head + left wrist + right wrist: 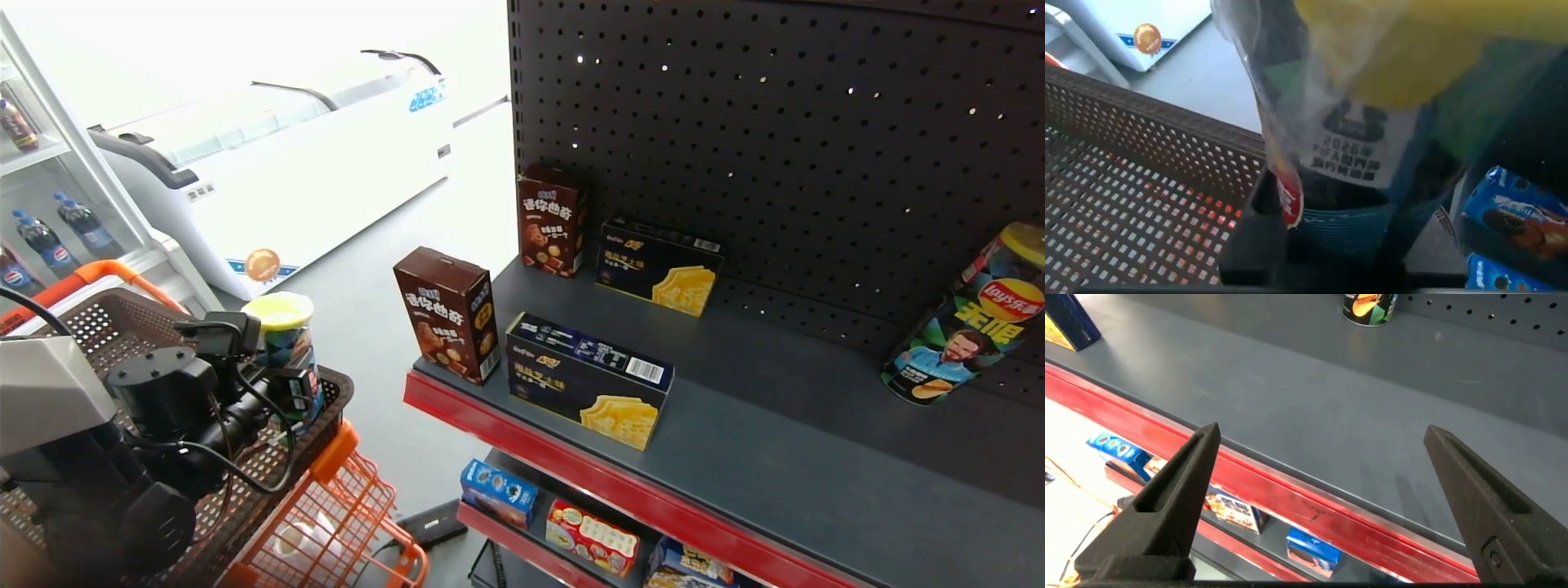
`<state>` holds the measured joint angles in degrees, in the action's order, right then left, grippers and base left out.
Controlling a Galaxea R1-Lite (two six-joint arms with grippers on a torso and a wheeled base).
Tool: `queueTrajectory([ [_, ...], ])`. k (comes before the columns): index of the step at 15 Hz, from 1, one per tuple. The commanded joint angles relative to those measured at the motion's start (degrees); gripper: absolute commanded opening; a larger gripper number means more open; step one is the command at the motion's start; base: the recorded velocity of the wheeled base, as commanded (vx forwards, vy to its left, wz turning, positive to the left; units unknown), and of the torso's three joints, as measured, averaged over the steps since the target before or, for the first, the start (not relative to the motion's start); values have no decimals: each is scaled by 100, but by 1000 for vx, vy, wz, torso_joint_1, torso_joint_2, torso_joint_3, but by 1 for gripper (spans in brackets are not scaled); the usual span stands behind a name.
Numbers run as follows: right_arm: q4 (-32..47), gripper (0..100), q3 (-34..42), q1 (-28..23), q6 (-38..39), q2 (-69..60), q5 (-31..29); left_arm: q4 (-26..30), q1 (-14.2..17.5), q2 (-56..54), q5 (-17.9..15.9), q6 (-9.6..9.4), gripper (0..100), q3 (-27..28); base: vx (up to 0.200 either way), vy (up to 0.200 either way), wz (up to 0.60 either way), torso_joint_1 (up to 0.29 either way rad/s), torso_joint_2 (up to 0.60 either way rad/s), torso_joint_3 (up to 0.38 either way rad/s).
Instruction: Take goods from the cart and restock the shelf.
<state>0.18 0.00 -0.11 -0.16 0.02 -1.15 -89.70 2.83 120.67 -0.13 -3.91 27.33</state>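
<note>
Five goods (588,380) on shelf (775,441); chip can (284,327) clamped in left gripper (287,382) over cart (82,322); right gripper (1323,498) wide, empty.

The left arm (163,400) stands well off the left end of the shelf (775,457), its wrist roughly level and draped in cables. The left claw (287,371) is closed around an upright chip can (282,322). The right claw (1320,431) hangs above the shelf's front edge, tilted down toward the board, its two dark fingers (1167,498) spread wide.
</note>
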Motion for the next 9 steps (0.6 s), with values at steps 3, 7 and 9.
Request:
queueTrajectory([
  [3,-1,100,0,2,-2,-2,0,93,-186,-1037,22,-206,0,53,0,0,0,0,0,0],
  [7,-1,100,0,2,-2,-2,0,1323,-344,-2276,-171,-206,0,97,0,0,0,0,0,0],
  [9,-1,100,0,2,-2,-2,0,1622,-538,-2742,-250,-215,0,62,0,0,0,0,0,0],
])
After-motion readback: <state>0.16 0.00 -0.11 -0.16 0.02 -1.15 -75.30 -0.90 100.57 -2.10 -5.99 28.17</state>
